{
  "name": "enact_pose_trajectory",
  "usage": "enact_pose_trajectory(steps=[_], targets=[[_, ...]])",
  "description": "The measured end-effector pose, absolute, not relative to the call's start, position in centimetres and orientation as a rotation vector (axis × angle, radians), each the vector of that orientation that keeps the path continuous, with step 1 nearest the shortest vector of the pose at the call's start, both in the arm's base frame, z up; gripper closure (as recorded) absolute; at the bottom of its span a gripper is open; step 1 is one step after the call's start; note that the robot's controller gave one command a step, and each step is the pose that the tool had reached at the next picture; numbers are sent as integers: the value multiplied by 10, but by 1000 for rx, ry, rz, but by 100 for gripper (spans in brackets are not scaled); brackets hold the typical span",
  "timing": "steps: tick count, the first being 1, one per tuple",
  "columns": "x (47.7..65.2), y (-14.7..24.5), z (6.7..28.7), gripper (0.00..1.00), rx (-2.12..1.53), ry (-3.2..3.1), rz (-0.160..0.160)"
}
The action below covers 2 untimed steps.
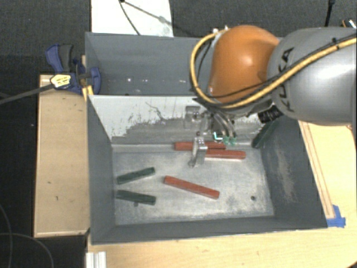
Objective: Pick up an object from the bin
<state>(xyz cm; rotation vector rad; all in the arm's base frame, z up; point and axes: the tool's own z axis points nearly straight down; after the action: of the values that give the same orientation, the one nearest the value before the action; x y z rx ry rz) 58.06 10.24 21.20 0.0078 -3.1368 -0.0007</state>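
Observation:
My gripper (212, 153) hangs under the orange dome at the back of the bin, low over a red-brown stick (237, 154) that lies along the foot of the back wall. Its fingers stand apart, so it is open: one silver finger (195, 154) is in front of the stick's left part, the other is near its right part. The stick does not look lifted or clamped. A second red-brown stick (191, 187) lies slanted on the floor in front of the gripper.
Two dark green sticks (135, 175) (135, 197) lie at the bin's left front. Another dark green stick (261, 134) leans against the right wall beside the arm. The arm covers the bin's back right corner.

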Motion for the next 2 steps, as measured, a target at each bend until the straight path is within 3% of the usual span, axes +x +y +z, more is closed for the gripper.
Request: enact_pose_trajectory(steps=[1, 2], targets=[[541, 108, 66, 0, 167, -3131, 1], [544, 108, 71, 100, 158, -3140, -2]])
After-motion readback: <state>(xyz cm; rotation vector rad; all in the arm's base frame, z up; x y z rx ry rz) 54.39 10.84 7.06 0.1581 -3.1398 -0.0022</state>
